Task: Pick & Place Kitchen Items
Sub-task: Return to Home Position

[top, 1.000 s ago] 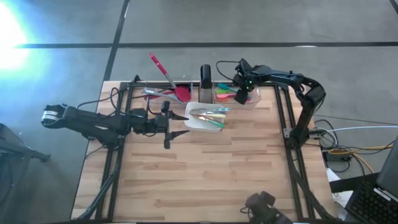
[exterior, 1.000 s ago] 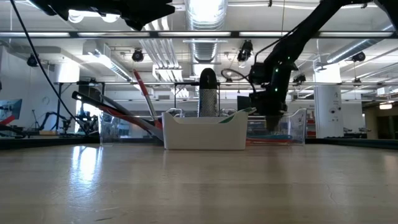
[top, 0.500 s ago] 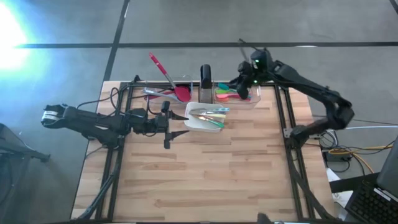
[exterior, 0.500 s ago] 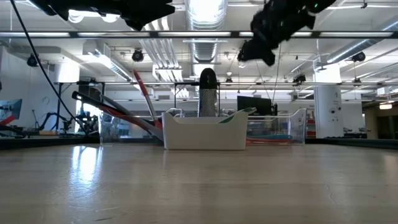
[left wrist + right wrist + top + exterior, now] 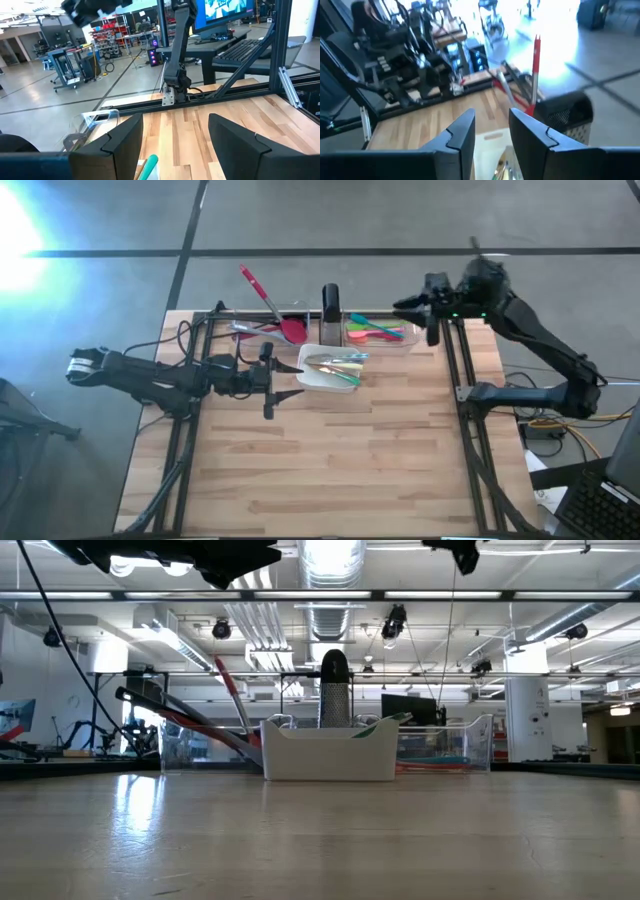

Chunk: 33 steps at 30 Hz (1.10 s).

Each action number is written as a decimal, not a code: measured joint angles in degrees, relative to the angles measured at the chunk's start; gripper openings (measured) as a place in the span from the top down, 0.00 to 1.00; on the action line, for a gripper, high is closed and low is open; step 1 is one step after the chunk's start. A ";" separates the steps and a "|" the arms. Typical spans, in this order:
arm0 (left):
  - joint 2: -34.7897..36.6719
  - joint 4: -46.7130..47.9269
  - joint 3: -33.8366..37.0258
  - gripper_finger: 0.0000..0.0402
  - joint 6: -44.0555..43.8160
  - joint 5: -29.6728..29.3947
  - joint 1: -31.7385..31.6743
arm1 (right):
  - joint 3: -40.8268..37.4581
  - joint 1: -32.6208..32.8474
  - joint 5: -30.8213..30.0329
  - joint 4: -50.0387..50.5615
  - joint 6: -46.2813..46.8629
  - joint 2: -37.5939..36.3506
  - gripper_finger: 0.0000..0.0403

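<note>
From above, your left gripper (image 5: 288,381) hovers over the table (image 5: 330,470), its fingers spread and holding nothing. Just past its fingertips sits the white dish (image 5: 312,376) with small cutlery (image 5: 335,363) lying inside. Your right gripper (image 5: 415,318) is raised by the table's far right corner, fingers apart and empty. Beside its fingertips, the right clear bin (image 5: 408,340) holds coloured silicone spoons (image 5: 378,330). Farther off, a red spatula (image 5: 262,295) sticks out of the left clear bin (image 5: 240,330).

At table height, the dish (image 5: 328,758) stands between both bins, with the spatula (image 5: 231,690) leaning up at one side. Both grippers hang well above them, the left one (image 5: 245,558) and the right one (image 5: 462,550) at the upper edge.

From the left wrist, two dark fingers (image 5: 122,145) stand wide apart over bare wood, with a green utensil (image 5: 148,166) between them.

From the right wrist, the fingers (image 5: 459,136) are parted with a clear gap. The spatula (image 5: 536,65) rises beyond them.
</note>
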State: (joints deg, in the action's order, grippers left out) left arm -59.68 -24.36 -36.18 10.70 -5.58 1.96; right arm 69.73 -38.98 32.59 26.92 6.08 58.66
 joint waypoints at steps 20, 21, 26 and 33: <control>0.00 0.00 0.00 0.43 0.00 0.01 0.00 | -44.34 10.60 -7.32 -27.49 -8.18 -33.65 0.77; 0.00 -0.01 0.00 0.43 0.00 0.02 0.00 | -46.55 12.23 -7.30 -28.64 -8.26 -34.88 0.77; 0.00 0.00 0.00 0.43 0.00 0.02 0.00 | -55.67 20.92 -7.50 -34.87 -9.46 -40.28 0.76; 0.00 0.00 0.00 0.43 0.00 0.02 0.00 | -63.88 31.83 -14.34 -36.71 -11.39 -47.20 0.73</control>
State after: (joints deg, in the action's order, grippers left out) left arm -59.68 -24.36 -36.18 10.70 -5.56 1.96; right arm 5.85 -7.15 18.25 -9.79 -5.31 11.46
